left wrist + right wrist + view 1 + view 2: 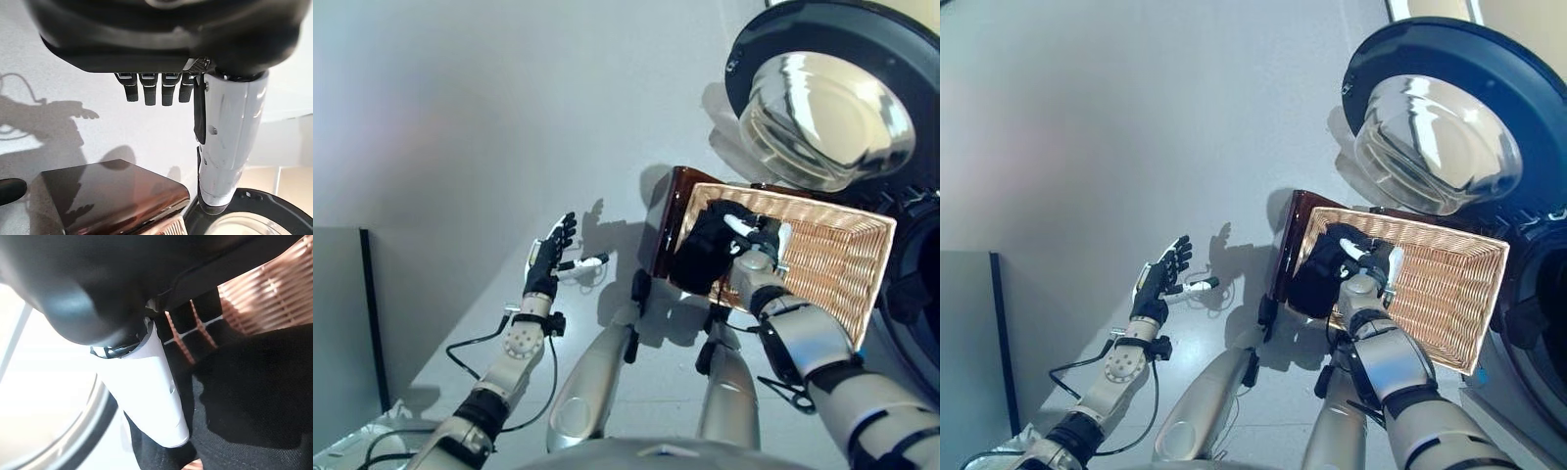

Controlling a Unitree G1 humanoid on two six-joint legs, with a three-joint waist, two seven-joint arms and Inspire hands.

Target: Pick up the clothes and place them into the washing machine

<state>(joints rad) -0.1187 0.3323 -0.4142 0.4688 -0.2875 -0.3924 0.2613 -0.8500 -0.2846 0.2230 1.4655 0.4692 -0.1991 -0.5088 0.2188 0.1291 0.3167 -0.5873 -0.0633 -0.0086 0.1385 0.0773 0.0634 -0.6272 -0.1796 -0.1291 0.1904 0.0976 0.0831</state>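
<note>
Right hand (754, 240) on black cloth (700, 257) in basket (842, 264); fingertips buried in cloth, grip unreadable. Cloth partly hidden behind right hand. Stand (112, 196) under basket mostly covered. Washer door (822, 108) cut by top edge. Drum opening (911, 284) cropped at right edge, inside dark.

Black clothes (703, 257); tan woven basket (832, 264); brown stool (112, 193).

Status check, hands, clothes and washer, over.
Left hand open, idle. Right hand on black garment in woven wicker basket, grip unclear. Round washing machine door open, nothing blocking.
</note>
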